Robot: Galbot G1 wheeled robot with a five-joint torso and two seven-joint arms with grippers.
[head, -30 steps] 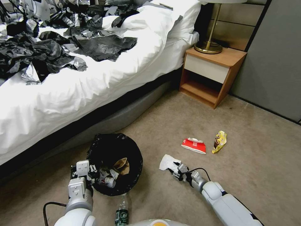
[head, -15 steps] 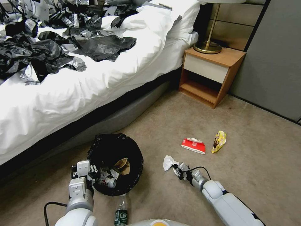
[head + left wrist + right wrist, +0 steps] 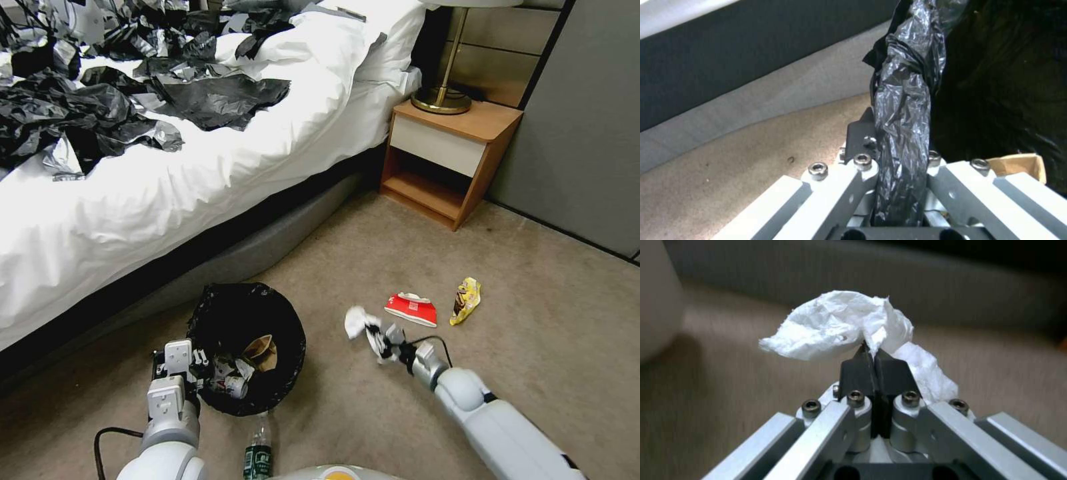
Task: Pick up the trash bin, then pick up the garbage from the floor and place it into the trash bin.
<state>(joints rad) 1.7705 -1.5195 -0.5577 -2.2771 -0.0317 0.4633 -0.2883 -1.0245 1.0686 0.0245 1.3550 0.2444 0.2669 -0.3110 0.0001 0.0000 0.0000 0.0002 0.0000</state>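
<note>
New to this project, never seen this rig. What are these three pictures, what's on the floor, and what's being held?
It is a wheeled robot with two arms. The wide picture comes from its head camera, looking down at a bedroom carpet; the other two come from cameras on each wrist.

The left tool is clamped on the rim of the small round trash bin lined with a black plastic bag, seen close up in the left wrist view. The right tool pinches a crumpled white tissue, clearest in the right wrist view.

On the floor lie a red-and-white packet, a yellow snack wrapper and a green-labelled clear bottle.
</note>
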